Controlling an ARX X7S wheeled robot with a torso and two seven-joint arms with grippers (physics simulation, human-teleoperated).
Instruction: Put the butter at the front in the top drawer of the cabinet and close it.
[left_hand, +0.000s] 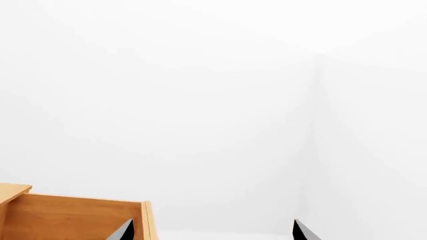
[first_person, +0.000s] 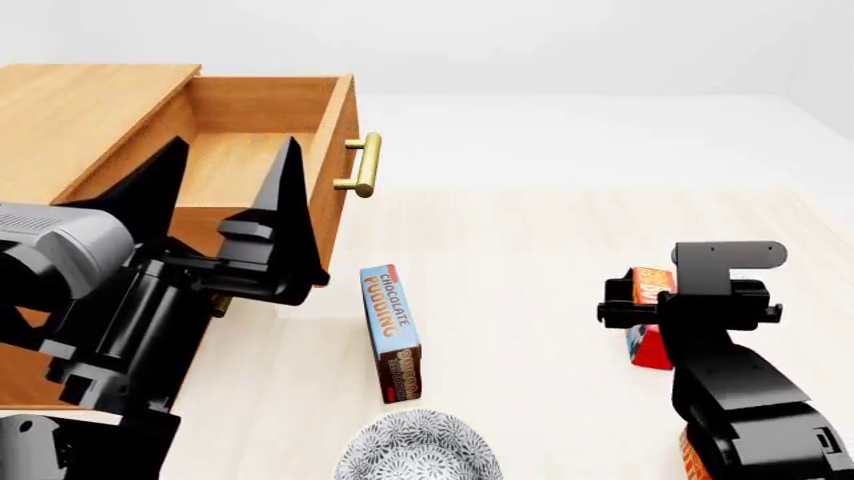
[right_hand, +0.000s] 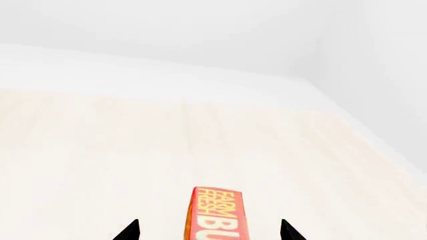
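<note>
Left wrist view: the left pincer (left_hand: 212, 231) showed two dark fingertips set wide apart with nothing between them, hanging beside a corner of the cabinet (left_hand: 73, 217), apparently parked near the drawer it would have to shut.

Head view: the top drawer (first_person: 254, 165) stood pulled out and bare inside, its brass handle (first_person: 363, 165) facing the tabletop (first_person: 534, 260), ready to receive the carton. The left pincer (first_person: 230, 205) reared in front of the drawer's open box. A chocolate pudding box (first_person: 391, 330) lay near the cabinet, a patterned bowl (first_person: 416, 450) at the near edge. Well to the right, the butter (first_person: 650, 325) stood on the tabletop, red with yellow lettering, mostly masked by the right arm. A second red carton (first_person: 693, 455) peeked from behind that arm.

Right wrist view: the right pincer (right_hand: 209, 230) straddled the butter (right_hand: 215, 214) with daylight on both sides, wide and not gripping, seemingly lined up for a grasp. The carton stood on edge, "FARM FRESH" readable.
</note>
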